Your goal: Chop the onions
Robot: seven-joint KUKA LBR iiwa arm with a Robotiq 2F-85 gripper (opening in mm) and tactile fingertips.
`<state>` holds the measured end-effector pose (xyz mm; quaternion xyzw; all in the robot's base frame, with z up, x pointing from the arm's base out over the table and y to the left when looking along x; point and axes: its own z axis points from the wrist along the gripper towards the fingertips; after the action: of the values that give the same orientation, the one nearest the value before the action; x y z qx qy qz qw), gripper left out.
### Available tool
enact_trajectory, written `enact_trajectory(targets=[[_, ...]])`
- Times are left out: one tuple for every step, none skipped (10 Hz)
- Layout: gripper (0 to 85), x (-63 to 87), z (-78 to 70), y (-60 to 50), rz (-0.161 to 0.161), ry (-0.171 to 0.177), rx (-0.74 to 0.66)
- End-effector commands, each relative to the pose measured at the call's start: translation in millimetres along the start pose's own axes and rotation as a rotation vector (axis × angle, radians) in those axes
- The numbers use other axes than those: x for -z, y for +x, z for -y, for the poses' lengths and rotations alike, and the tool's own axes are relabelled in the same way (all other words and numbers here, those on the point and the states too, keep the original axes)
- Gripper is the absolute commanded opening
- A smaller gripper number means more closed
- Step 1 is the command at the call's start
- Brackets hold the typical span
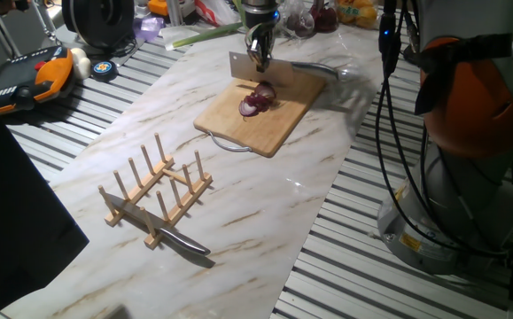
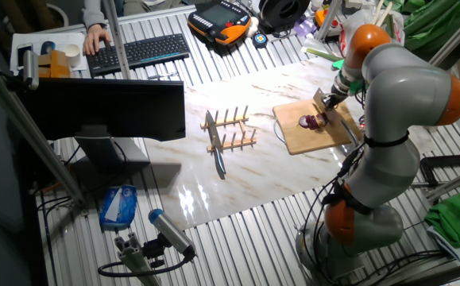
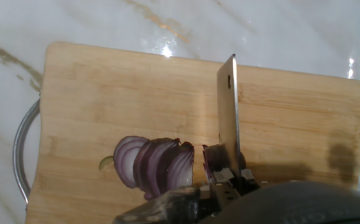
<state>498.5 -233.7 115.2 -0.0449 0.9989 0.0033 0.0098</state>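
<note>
Claw clenched on cleaver; sliced onions on board, marble table.

You have one sliced onion, one wooden cutting board, one cleaver over it, one wooden rack, one knife in the rack, one marble desk.
</note>
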Motion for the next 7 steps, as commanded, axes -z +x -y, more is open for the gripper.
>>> enact_trajectory(targets=[[0.7, -0.7, 0.5, 0.6, 0.001, 0.000, 0.000], [0.7, -1.1, 0.8, 0.8, 0.004, 0.002, 0.000], [0.7, -1.7, 1.2, 0.9, 0.006, 0.002, 0.000], [0.7, -2.2, 1.0, 0.8, 0.006, 0.002, 0.000], [0.7, -2.8, 0.6, 0.7, 0.006, -0.001, -0.002], [0.7, -3.5, 0.1, 0.5, 0.007, -0.001, -0.002], [0.7, -4.3, -0.6, 0.5, 0.008, -0.004, -0.004]])
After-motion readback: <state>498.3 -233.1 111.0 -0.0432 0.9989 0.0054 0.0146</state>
